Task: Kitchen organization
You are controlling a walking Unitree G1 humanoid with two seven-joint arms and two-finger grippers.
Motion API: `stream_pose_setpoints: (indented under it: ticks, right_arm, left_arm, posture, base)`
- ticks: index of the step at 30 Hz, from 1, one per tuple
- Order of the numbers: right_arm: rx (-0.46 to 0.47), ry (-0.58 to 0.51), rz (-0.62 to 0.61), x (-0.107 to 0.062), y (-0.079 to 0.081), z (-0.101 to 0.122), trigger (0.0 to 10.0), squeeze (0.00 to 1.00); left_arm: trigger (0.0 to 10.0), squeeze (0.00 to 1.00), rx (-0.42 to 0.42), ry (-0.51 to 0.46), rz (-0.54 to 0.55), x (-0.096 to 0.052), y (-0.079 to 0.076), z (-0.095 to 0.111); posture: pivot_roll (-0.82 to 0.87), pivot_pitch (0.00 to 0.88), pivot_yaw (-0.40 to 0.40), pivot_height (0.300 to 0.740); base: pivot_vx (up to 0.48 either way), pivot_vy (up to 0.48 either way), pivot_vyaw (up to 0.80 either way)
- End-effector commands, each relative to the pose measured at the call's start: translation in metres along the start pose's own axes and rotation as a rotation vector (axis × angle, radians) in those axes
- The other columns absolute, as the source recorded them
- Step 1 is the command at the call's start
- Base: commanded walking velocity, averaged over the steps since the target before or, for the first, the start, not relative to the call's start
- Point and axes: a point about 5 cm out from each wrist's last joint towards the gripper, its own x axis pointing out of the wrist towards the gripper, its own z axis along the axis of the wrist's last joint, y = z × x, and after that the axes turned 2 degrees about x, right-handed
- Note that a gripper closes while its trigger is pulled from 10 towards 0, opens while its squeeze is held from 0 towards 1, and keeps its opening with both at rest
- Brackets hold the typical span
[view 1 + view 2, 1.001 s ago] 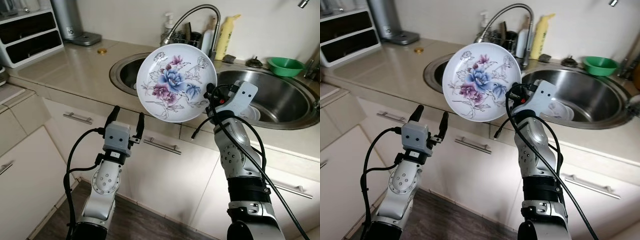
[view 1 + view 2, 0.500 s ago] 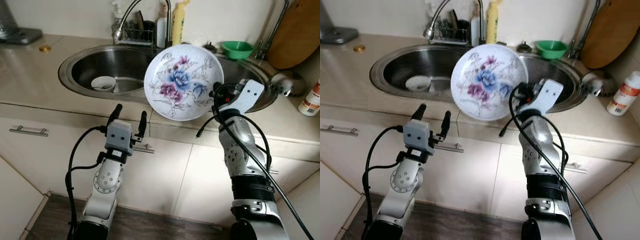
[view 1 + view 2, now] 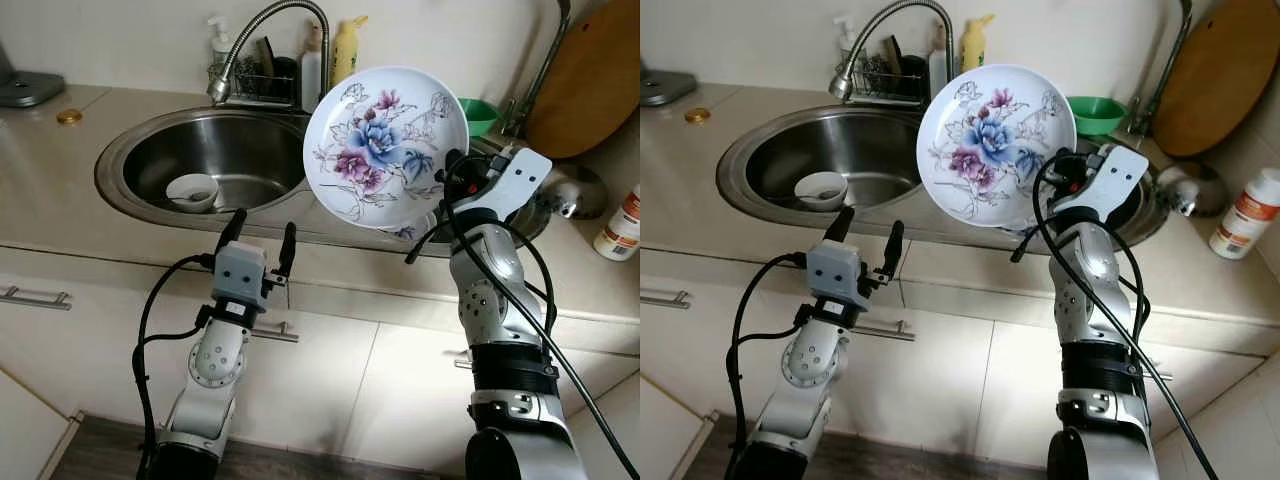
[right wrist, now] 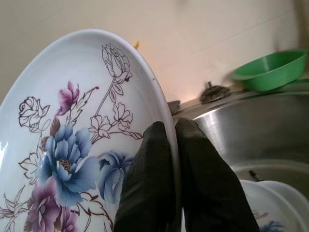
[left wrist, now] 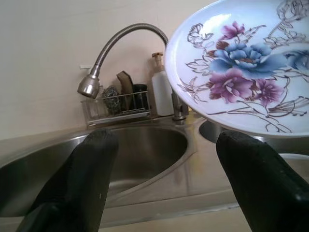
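Note:
A white plate painted with blue and purple flowers is held up on edge, face toward me, over the divide of the double sink. My right gripper is shut on the plate's right rim; its fingers pinch the rim from both sides. My left gripper stands open and empty in front of the counter edge, below and left of the plate. A small white bowl lies in the left basin. Another white dish lies in the right basin.
The faucet arches over the sink, with a utensil rack and a yellow bottle behind. A green bowl and a wooden board are at the back right, and a white bottle at the right. Cabinet fronts with handles run below.
The camera has swung right along the counter, bringing the whole sink into view. The plate stays in my right gripper and sits a little higher. My left gripper stays open.

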Motion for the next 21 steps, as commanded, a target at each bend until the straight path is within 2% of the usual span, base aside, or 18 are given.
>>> stream_pose_setpoints:
  ticks: [1, 8, 15, 18, 19, 20, 21]
  right_arm:
    - [0.0, -0.073, 0.019, 0.003, 0.003, 0.018, 10.0, 0.0]
    - [-0.017, -0.067, 0.01, 0.005, 0.002, 0.017, 10.0, 0.0]
    - [-0.073, -0.024, -0.092, 0.013, -0.013, 0.012, 10.0, 0.0]
    - [-0.154, -0.026, -0.165, 0.017, -0.024, 0.013, 10.0, 0.0]
    - [-0.206, -0.019, -0.189, 0.019, -0.028, 0.013, 10.0, 0.0]
    - [-0.308, 0.012, -0.243, 0.021, -0.036, 0.01, 10.0, 0.0]
    - [-0.33, 0.022, -0.259, 0.021, -0.038, 0.01, 10.0, 0.0]
  left_arm:
    - [10.0, 0.0, -0.008, -0.022, -0.007, 0.003, -0.002, 0.004]
    - [10.0, 0.0, -0.019, -0.02, -0.009, 0.004, -0.004, 0.005]
    - [10.0, 0.0, -0.023, -0.022, -0.021, 0.003, -0.006, 0.005]
    - [10.0, 0.0, -0.024, -0.023, -0.023, 0.003, -0.007, 0.005]
    - [10.0, 0.0, -0.024, -0.023, -0.024, 0.003, -0.007, 0.005]
    - [10.0, 0.0, -0.024, -0.025, -0.027, 0.003, -0.007, 0.005]
    - [10.0, 0.0, -0.024, -0.025, -0.028, 0.003, -0.007, 0.005]
  posture:
    - [0.1, 0.0, -0.025, 0.74]
    - [0.1, 0.0, -0.025, 0.74]
    - [0.11, 0.0, -0.027, 0.74]
    - [0.11, 0.0, -0.027, 0.74]
    - [0.11, 0.0, -0.028, 0.74]
    - [0.11, 0.0, -0.028, 0.74]
    - [0.11, 0.0, -0.028, 0.74]
  base:
    - [0.251, 0.0, 0.0]
    - [0.035, 0.0, 0.0]
    - [0.0, 0.0, 0.0]
    - [0.0, 0.0, 0.0]
    - [0.0, 0.0, 0.0]
    - [0.0, 0.0, 0.0]
    - [0.0, 0.0, 0.0]
